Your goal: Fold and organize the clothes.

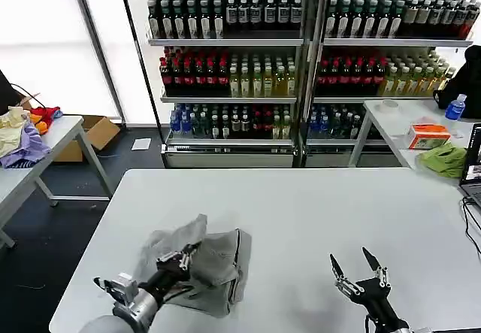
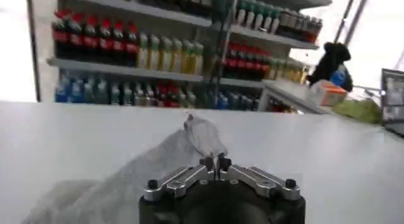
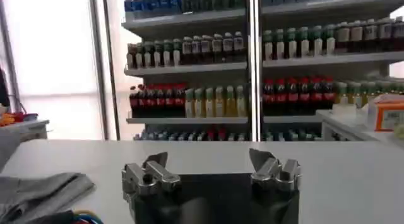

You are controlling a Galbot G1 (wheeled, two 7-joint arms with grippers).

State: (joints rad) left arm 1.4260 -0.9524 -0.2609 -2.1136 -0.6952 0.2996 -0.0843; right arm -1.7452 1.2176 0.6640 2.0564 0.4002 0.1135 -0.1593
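On the white table (image 1: 301, 213), near its front left part, lies the grey shirt (image 1: 214, 261), crumpled, soft and light; an edge or hem seems best to hold. The left gripper (image 1: 180, 257) has its jaws together, pinching a fold of the shirt. The right gripper (image 1: 359, 271) hovers with jaws apart, empty.

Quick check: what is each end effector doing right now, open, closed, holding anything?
Left end effector: closed, pinching a fold of the light grey shirt.
Right end effector: open, holding nothing, above the white table.
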